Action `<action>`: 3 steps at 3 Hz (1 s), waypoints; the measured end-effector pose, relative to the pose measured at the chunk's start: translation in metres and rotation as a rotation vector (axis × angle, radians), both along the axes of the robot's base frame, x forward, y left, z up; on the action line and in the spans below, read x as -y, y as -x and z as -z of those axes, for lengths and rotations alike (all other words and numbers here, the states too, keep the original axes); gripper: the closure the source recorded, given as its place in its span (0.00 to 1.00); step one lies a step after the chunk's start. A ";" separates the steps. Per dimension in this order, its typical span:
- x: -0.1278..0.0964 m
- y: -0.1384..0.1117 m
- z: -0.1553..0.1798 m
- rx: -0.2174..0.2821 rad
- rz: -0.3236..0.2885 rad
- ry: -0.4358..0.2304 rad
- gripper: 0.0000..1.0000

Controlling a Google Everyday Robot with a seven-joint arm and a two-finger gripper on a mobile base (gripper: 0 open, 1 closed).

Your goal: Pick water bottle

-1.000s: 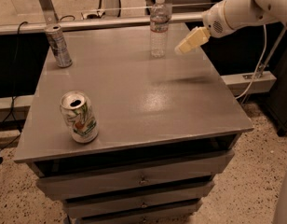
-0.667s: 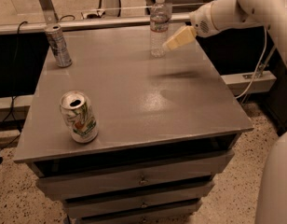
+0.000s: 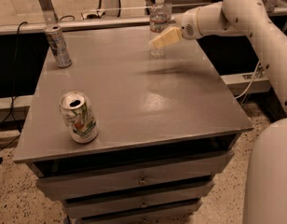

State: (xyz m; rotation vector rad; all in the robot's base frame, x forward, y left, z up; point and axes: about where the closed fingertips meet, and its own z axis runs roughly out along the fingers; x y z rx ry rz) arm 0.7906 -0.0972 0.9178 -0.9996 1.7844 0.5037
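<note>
Where the grey surface (image 3: 148, 101) meets its far edge, the water bottle (image 3: 159, 15) stands upright, white cap on. The pincer (image 3: 158, 41) sits at the end of the white arm (image 3: 236, 13), which extends in from the right. Its pale tip lies across the bottle's lower half, in front of it from this view. Contact or mere overlap: cannot tell. How wide the pincer stands: cannot tell. It has hold of nothing. Slim silver can (image 3: 58, 45) upright at far left corner, well apart from both. White-green soda can (image 3: 78, 117) upright near the front left edge, top opened.
</note>
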 end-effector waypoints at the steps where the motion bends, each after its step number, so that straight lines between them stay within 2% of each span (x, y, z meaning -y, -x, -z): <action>1: -0.013 -0.007 -0.004 0.017 -0.015 -0.052 0.19; 3: -0.011 -0.003 -0.009 0.027 -0.022 -0.109 0.64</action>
